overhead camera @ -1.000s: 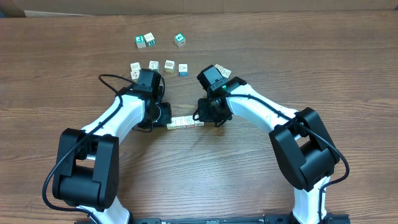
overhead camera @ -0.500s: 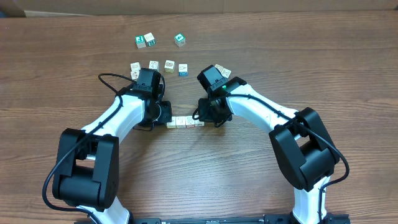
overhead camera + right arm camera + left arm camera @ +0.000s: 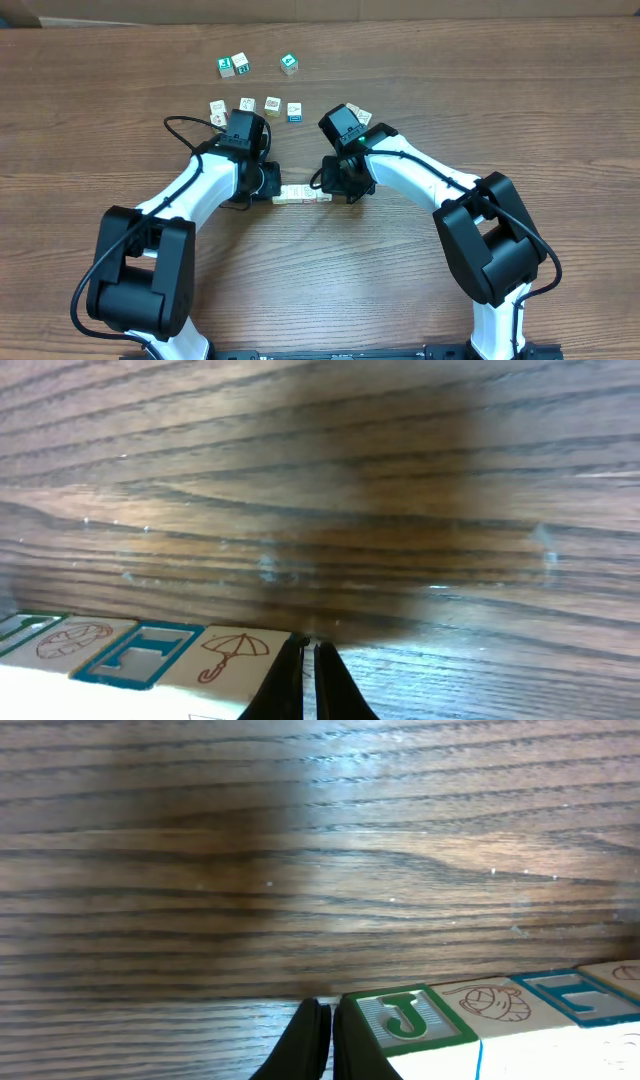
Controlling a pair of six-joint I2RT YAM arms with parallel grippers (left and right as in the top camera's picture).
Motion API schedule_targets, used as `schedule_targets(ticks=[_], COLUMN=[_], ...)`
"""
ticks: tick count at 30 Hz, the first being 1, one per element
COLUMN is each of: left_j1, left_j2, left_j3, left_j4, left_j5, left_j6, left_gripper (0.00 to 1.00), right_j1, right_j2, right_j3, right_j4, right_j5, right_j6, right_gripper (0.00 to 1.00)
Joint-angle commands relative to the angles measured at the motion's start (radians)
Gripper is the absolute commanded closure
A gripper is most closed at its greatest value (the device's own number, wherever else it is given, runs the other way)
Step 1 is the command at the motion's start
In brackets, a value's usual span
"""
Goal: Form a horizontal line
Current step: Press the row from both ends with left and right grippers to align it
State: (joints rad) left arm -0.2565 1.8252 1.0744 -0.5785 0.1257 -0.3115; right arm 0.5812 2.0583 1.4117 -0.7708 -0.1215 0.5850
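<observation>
My left gripper (image 3: 322,1042) and right gripper (image 3: 308,678), both closed, flank the row (image 3: 300,195); squeezing harder could buckle it.

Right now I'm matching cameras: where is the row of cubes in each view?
Overhead: row of cubes mid-table, between the arms.
Left wrist: bottom right, beside the shut left claw.
Right wrist: bottom left, beside the shut right claw.
Shared landmark: the blue-framed cube, in both wrist views.
</observation>
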Motion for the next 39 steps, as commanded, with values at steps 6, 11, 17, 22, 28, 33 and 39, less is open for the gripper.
schedule_targets(ticks=[6,11,17,22,28,33,39], left_j1=[-0.032,-0.032,-0.032,-0.032,-0.032,-0.032,-0.032], left_j2=[-0.010,-0.010,-0.010,-0.010,-0.010,-0.010,-0.010], left_j3=[-0.008,-0.008,-0.008,-0.008,-0.008,-0.008,-0.008], left_j4=[0.011,0.011,0.011,0.011,0.010,0.010,0.010], left_j5=[0.024,0.022,0.021,0.021,0.021,0.021,0.021], left_j6=[-0.033,-0.033,-0.033,-0.033,-0.033,-0.033,-0.033], left_gripper=[0.96,0.96,0.96,0.96,0.96,0.96,0.96], right_j1=[0.009,0.009,0.008,0.008,0.006,0.006,0.006], right_j2=[0.014,0.014,0.014,0.014,0.014,0.014,0.014], right_j3=[-0.005,-0.005,-0.005,-0.005,-0.005,-0.005,-0.005], right_j4=[0.018,0.018,0.018,0.015,0.006,0.006,-0.001], right_j5=[-0.011,-0.011,0.001,0.019,0.072,0.079,0.078], right_j6=[0.018,0.018,0.018,0.041,0.093,0.093,0.093], right_gripper=[0.96,0.96,0.91,0.89,0.89,0.90,0.90])
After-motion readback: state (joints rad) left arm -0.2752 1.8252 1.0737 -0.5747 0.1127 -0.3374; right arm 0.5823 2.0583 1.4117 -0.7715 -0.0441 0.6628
